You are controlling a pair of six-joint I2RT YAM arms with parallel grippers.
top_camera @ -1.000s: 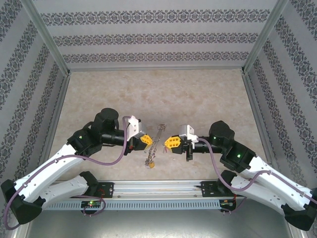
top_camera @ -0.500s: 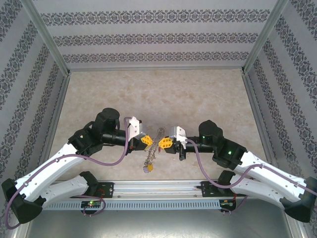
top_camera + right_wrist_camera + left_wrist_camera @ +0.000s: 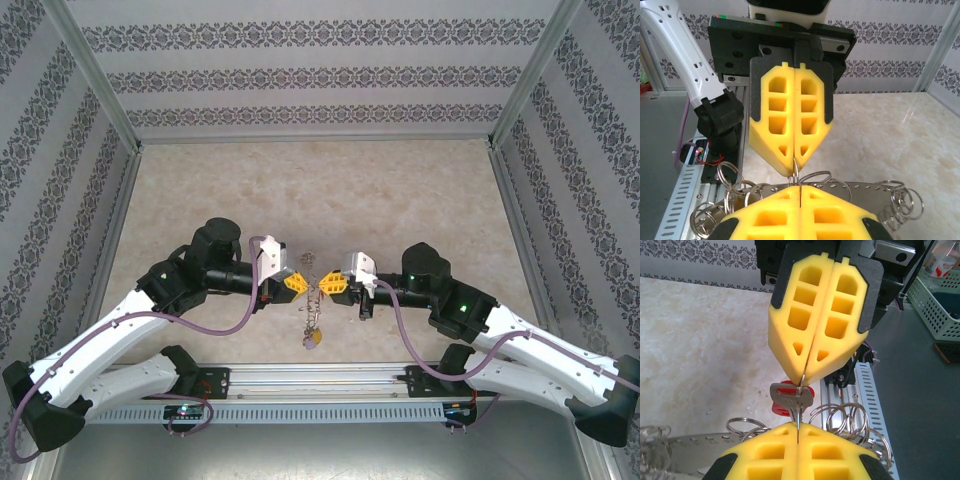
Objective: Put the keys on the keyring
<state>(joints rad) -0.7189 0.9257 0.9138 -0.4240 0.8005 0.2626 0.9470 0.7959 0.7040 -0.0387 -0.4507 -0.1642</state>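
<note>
My left gripper (image 3: pixel 297 283) and right gripper (image 3: pixel 332 287) meet tip to tip above the table's near edge, both shut. The keyring (image 3: pixel 312 312) hangs between them, its bunch of keys and tags dangling below. In the left wrist view my left gripper (image 3: pixel 798 432) pinches a thin wire of the ring. That wire runs up through the head of the keys (image 3: pixel 790 396), a silver key with a red tag (image 3: pixel 777 407) behind it. The right gripper (image 3: pixel 804 377) pinches the loop at the key's head. From the right wrist, the right gripper (image 3: pixel 799 189) and left gripper (image 3: pixel 796 162) share a narrow wire loop (image 3: pixel 797 173).
Several loose small rings (image 3: pixel 730 175) and a perforated metal strip (image 3: pixel 860 188) hang just under the fingertips. The aluminium rail (image 3: pixel 320 378) with the arm bases lies close below. Patterned walls (image 3: pixel 60 200) close in the beige tabletop (image 3: pixel 320 190).
The right gripper moved left until its tips met the left gripper's. The keyring swung from a slanted line to hanging straight down between them. Both stayed shut.
</note>
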